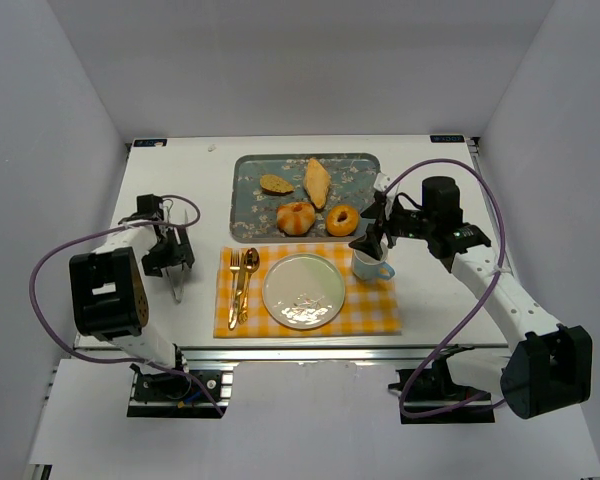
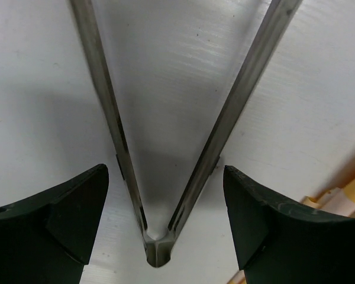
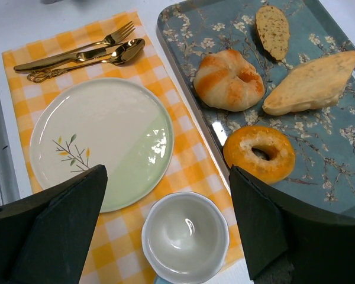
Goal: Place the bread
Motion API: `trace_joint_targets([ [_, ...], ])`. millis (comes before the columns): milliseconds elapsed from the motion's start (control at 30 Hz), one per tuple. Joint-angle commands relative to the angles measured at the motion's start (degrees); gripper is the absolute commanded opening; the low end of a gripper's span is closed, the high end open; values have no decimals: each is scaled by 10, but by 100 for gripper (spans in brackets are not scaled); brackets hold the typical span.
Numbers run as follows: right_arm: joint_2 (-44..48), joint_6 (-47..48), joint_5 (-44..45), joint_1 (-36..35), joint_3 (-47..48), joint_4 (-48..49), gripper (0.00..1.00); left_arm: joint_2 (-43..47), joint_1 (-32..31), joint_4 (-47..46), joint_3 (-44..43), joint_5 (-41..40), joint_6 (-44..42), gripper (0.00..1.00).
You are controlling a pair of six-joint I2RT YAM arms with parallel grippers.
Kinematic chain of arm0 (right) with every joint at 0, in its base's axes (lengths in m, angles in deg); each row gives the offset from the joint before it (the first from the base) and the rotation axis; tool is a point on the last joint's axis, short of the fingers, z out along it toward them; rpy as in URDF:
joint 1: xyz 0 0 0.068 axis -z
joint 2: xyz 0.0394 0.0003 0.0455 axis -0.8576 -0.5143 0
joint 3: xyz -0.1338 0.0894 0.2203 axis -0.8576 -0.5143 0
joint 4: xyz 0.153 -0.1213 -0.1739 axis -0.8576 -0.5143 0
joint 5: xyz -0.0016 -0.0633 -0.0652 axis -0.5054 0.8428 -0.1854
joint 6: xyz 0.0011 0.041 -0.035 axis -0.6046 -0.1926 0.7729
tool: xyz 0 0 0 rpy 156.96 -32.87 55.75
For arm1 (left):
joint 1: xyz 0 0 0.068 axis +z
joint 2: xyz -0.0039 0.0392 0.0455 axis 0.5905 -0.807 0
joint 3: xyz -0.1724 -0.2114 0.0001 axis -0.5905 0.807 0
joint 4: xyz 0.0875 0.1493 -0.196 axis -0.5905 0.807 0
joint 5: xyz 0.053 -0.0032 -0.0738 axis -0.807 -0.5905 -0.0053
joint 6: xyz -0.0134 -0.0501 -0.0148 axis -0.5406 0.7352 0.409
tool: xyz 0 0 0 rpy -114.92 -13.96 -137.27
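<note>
Nothing of the placing is done yet: the bread (image 3: 312, 83) lies on the floral tray (image 1: 365, 165) at the far side of the table (image 1: 180, 180), and the plate (image 3: 100, 142) on the checked placemat (image 1: 380, 310) is bare, which I take to be where it should go. Note the neighbours: the bread sits in the tray's middle-right part, the small dark-brown piece (image 3: 272, 23) just beside it on the left, and the striped round roll (image 3: 228, 80) and the ring doughnut (image 3: 260, 152) near its closer tip. Its long axis runs roughly away from the arms. The far tip points at the tray's back rim; the near tip leans slightly to your right, towards the gap between roll and doughnut. In the right wrist view it reads as a diagonal. Your left end effector (image 2: 165, 171) is spread wide and straddles the hinge end of the metal tongs (image 2: 158, 251), which lie on the table left of the placemat; it grips nothing. Your right end effector (image 3: 167, 171) hangs over the white cup (image 3: 185, 236), jaws wide apart and empty. All of the job is left: pickup, carry and set-down.
</note>
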Motion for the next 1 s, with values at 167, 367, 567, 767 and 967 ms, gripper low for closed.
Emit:
trace_joint_targets([
  [167,-5,-14,-13,13,3,21,89,3,-2,-57,11,-9,-10,72],
  [367,-7,-16,-14,20,8,24,89,-1,-2,-79,36,-12,-2,54],
  [567,-8,-16,-16,27,12,25,89,9,-2,-87,47,-4,0,27],
  [767,-3,-19,-16,33,9,25,89,108,-5,-100,25,137,3,14],
  [967,0,-25,-19,40,6,32,89,167,-80,-132,-1,278,65,31],
])
